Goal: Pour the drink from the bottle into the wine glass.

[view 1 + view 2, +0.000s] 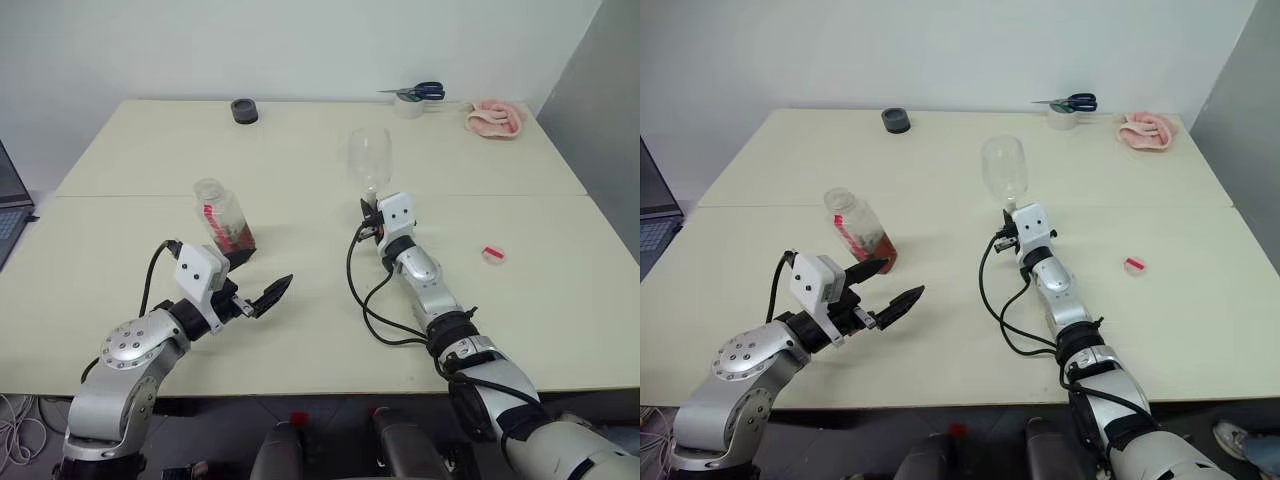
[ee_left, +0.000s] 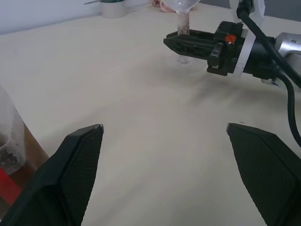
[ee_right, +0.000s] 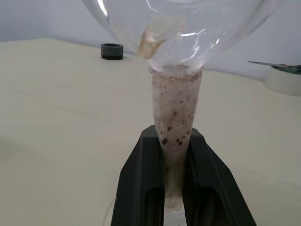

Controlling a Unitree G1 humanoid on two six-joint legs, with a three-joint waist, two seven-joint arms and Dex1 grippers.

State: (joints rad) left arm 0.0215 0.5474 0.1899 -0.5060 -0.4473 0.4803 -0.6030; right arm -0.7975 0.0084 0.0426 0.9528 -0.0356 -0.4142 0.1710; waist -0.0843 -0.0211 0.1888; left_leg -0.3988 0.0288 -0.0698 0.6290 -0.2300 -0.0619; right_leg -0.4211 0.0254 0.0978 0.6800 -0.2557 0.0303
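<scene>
The bottle [image 1: 222, 213], clear with a red label and no cap on, stands on the table left of centre. The brown drink [image 1: 238, 238] fills its lower part. My left gripper [image 1: 262, 277] is open just in front and to the right of the bottle, with nothing between its fingers. In the left wrist view the bottle [image 2: 11, 150] sits at the edge, outside the fingers. The wine glass [image 1: 370, 157] is held upright above mid-table. My right gripper [image 3: 175, 183] is shut on its stem, below the bowl [image 3: 178, 28], which looks empty.
A small red cap [image 1: 491, 254] lies right of the glass. At the far edge are a black round object [image 1: 244, 110], a tape roll with scissors [image 1: 412, 99] and a pink cloth [image 1: 495, 117]. A laptop [image 1: 10, 205] sits past the table's left side.
</scene>
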